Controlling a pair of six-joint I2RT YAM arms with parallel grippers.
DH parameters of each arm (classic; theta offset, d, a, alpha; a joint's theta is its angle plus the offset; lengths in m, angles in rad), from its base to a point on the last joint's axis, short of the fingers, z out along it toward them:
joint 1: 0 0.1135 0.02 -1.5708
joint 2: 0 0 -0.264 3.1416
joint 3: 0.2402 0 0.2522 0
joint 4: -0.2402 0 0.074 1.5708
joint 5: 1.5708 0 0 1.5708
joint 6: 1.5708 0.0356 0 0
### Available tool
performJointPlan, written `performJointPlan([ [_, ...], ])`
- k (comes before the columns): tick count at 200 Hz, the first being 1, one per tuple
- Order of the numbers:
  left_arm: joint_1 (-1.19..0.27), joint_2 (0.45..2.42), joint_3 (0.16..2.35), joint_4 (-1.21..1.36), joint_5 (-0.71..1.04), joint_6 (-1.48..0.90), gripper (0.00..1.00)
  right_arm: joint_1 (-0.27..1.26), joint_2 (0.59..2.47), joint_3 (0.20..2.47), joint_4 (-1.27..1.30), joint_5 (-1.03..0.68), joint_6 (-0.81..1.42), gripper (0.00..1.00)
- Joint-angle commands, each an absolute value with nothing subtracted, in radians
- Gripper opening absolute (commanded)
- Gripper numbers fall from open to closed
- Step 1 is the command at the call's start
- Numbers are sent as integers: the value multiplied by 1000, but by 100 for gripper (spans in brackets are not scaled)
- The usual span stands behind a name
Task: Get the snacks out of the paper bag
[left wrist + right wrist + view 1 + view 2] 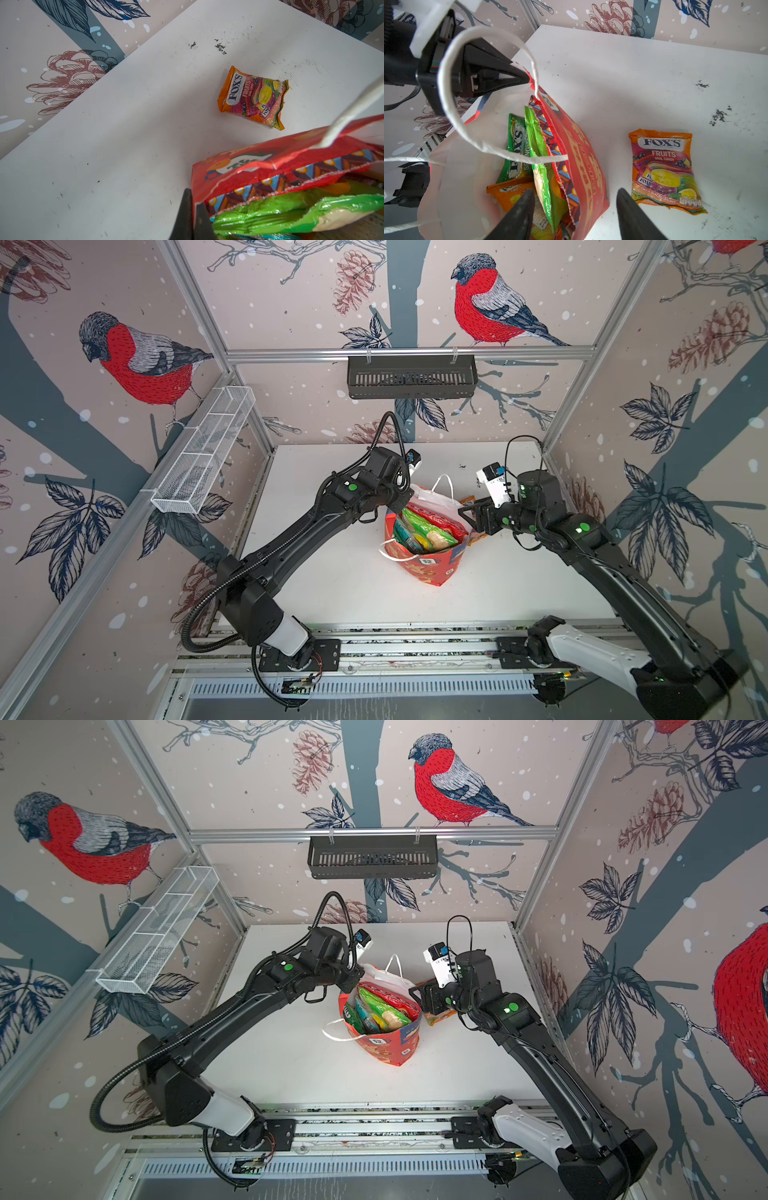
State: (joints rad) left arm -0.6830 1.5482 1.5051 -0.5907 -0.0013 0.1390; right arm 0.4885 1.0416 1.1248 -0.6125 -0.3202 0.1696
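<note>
The red-orange paper bag (432,570) (386,1050) stands open mid-table, white inside. My left gripper (397,504) (193,199) (525,80) is shut on its far rim. My right gripper (467,518) (415,994) (575,190) is open and straddles the bag's right wall, one finger inside and one outside. Snacks stand upright inside: a large red packet (550,135) (270,182), a green chip bag (539,145) (270,209), a green Fox's pack (517,145) and an orange Fox's pack (510,193). Another orange Fox's pack (662,166) (251,97) lies flat on the table beside the bag.
A white cord handle (446,104) loops up in front of my left gripper; another handle (392,553) hangs over the bag's near side. The white table (332,572) has dark smudges (718,116) at the back. A black basket (411,377) and a white wire basket (203,452) hang on the walls.
</note>
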Motion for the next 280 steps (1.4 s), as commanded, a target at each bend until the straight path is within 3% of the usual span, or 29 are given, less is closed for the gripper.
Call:
performJointPlan([
  [1, -681, 1574, 1538, -412, -2, 186, 0, 497, 1054, 1140, -578, -298, 145, 64],
  [160, -629, 1839, 1788, -284, 176, 263, 0, 479, 1108, 1148, -491, -203, 151, 67],
  [188, -629, 1856, 1805, -293, 165, 265, 12, 449, 1084, 1110, -399, -221, 186, 68],
  [208, -629, 1862, 1819, -299, 145, 275, 28, 414, 1080, 1092, -356, -221, 211, 68],
  [229, -624, 1875, 1854, -321, 131, 282, 34, 366, 1084, 1075, -318, -249, 232, 68],
  [280, -622, 1853, 1932, -356, 61, 282, 30, 337, 1099, 1089, -294, -265, 226, 67],
])
